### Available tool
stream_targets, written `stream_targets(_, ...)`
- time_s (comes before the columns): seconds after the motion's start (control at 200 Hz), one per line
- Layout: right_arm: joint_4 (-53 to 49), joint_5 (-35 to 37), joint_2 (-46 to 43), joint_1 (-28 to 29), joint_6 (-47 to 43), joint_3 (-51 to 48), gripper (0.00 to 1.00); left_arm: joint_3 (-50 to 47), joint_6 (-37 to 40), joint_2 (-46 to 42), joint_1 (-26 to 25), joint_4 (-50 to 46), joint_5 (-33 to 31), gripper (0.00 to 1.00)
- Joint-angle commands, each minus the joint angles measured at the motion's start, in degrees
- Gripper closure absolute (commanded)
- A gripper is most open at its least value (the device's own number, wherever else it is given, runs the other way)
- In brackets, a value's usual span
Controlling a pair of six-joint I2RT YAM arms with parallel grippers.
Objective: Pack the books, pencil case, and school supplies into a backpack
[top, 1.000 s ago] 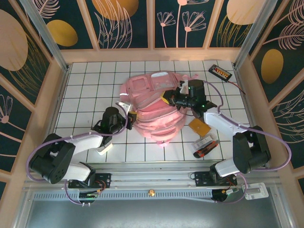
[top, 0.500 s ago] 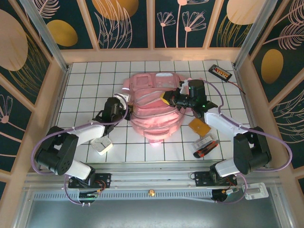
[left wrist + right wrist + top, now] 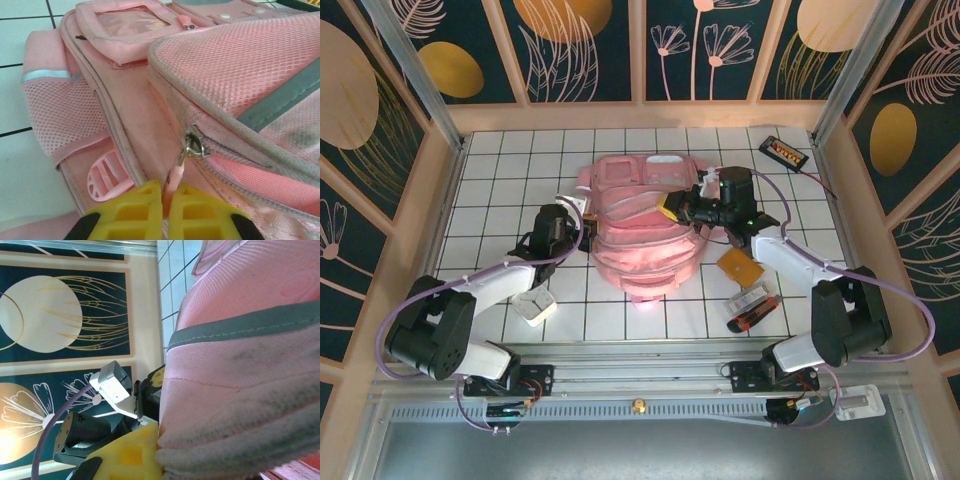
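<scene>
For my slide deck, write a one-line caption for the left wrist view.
Left pincer pinches the pink zipper pull of the light-pink backpack lying on the white tiled table.

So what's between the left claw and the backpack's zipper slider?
The pink pull tab, pinched in the left claw and leading up to the slider on the backpack; left wrist view.

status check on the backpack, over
Left gripper shut on zipper pull. Right gripper shut on backpack fabric. Orange notebook and wrapped pack out on table. Zipper path looks clear.
</scene>
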Motion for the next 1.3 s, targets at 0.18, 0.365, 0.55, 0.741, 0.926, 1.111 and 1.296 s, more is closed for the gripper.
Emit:
stream_targets(0.18, 6.21, -6.12, -2.21, -1.59, -2.41, 2.03, 1.00, 1.77, -0.34, 0.28, 5.15, -7.37, -12.13, 0.98)
stream_targets(0.365, 6.06, -6.55, -1.98, -1.59, -2.87, 2.04, 1.00, 0.45, 0.42, -2.10, 5.20, -6.40, -12.23, 0.97)
stream_targets(0.55, 5.62, -7.44, -1.89, -1.47, -3.71, 2.05, 1.00, 0.60, 1.87, -4.44, 5.70, -3.97, -6.43, 1.00)
stream_targets(0.741, 5.63, -8.20, -1.40, -1.33, -4.78, 1.18, 1.00, 2.35, 1.00, -8.24, 5.76, -0.67, 0.25, 1.00)
stream_targets(0.926, 5.72, -9.20, -1.18, -0.69, -5.30, 0.93, 1.00, 5.09, 6.22, -5.67, 5.77, -9.16, -9.08, 1.00)
stream_targets(1.111, 5.60, -8.81, -1.54, -0.25, -4.78, 1.84, 1.00, 3.40, 6.21, -4.05, 5.77, -9.90, -13.10, 0.59)
stream_targets(1.296, 6.51, -8.32, 0.07, -0.05, -3.95, 2.28, 1.00, -2.68, 9.59, -16.08, 4.97, 4.13, 0.78, 0.37)
